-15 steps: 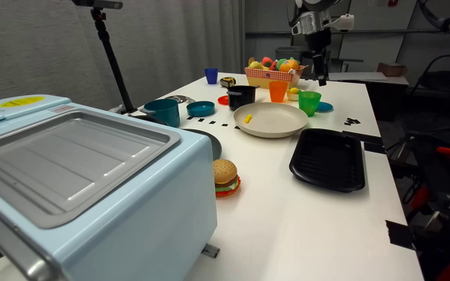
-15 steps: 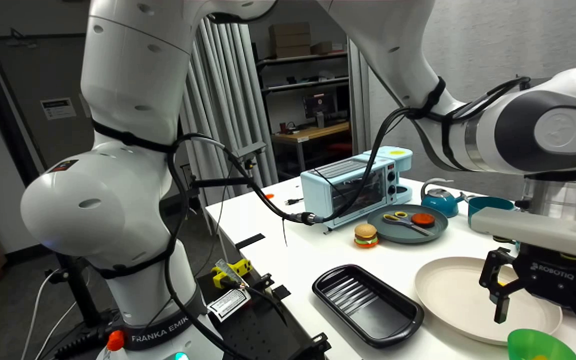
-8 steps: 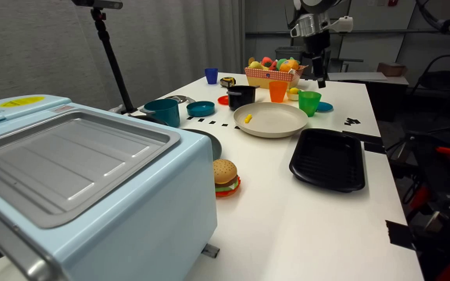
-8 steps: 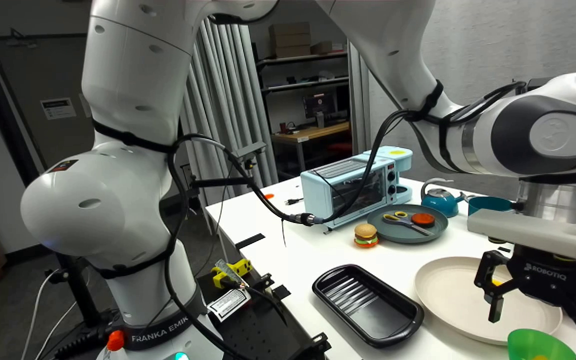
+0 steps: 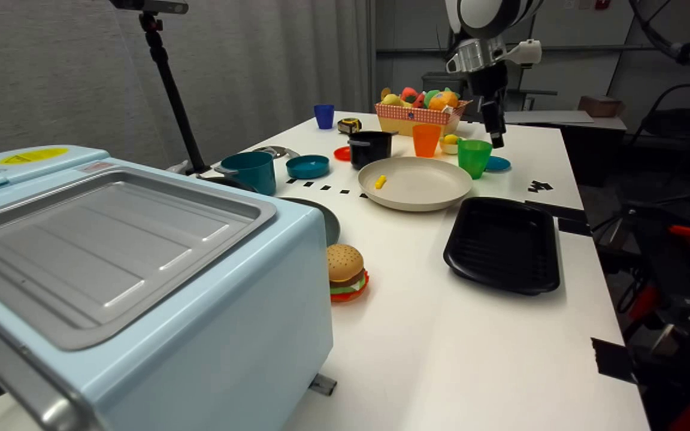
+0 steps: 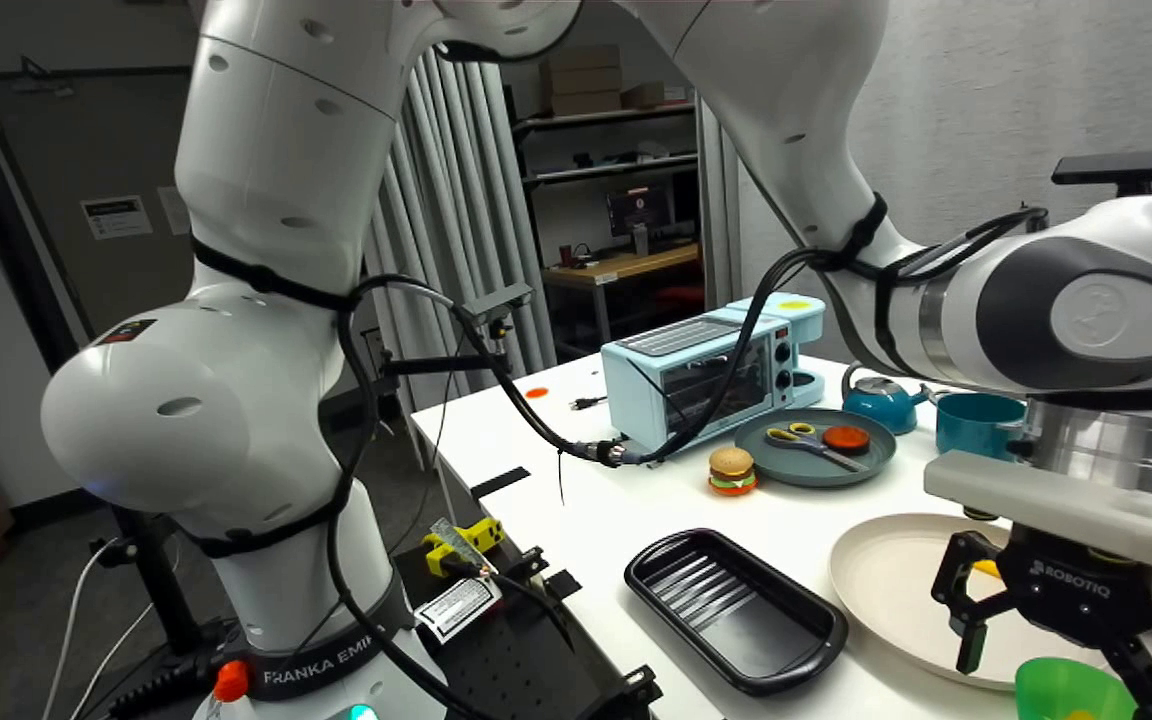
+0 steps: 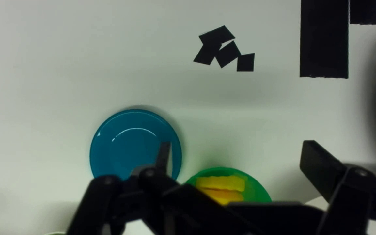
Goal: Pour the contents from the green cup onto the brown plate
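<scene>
The green cup [image 5: 474, 160] stands upright on the white table beside the brown plate [image 5: 423, 188]. It also shows, cut off at the bottom edge, in an exterior view [image 6: 1056, 690]. In the wrist view the cup [image 7: 258, 191] holds several yellow pieces [image 7: 220, 183]; its lower part is hidden behind the gripper. The plate [image 6: 891, 590] has one small yellow piece [image 5: 380, 182] on it. My gripper [image 7: 237, 145] is open and empty above the table, its fingers wide apart. In an exterior view the gripper [image 5: 493, 129] hangs higher than the cup and just behind it.
A teal disc [image 7: 129, 140] lies beside the cup. A black tray [image 6: 736, 620] lies near the plate. An orange cup [image 5: 426, 140], a black pot [image 5: 370, 151], a small bowl [image 5: 448, 146] and a fruit basket [image 5: 417, 120] stand behind. A toaster oven [image 6: 706, 370] stands farther off.
The gripper has moved down toward the table, and a little to the left in an exterior view. It stays open. The cup and plate have not moved.
</scene>
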Controlling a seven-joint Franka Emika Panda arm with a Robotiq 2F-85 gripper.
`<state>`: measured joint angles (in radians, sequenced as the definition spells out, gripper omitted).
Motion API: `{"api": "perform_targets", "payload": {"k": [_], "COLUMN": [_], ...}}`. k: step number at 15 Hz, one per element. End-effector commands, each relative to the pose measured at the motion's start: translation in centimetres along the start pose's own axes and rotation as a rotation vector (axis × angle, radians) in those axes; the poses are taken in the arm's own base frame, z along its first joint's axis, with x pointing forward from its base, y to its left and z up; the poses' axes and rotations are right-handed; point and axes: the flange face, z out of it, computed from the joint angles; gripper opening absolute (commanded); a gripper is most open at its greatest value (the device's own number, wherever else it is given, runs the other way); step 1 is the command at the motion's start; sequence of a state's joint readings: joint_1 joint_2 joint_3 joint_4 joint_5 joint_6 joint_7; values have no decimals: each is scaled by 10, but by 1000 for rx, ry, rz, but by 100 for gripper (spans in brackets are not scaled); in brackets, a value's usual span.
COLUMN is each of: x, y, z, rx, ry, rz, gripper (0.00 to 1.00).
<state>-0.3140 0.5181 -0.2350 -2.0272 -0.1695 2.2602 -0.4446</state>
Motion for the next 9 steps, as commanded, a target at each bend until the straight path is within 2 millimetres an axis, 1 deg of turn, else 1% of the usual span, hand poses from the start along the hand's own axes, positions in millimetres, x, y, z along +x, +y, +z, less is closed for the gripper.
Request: {"api": "perform_targets", "payload": {"k": [1,6,9], "x": [3,11,15], "y": [7,16,18], "z": [13,21,27], "rx": [-21,-37,-29], "ry": [6,73,100], "rz": [-26,-13,-26], "gripper": [100,100,100]}}
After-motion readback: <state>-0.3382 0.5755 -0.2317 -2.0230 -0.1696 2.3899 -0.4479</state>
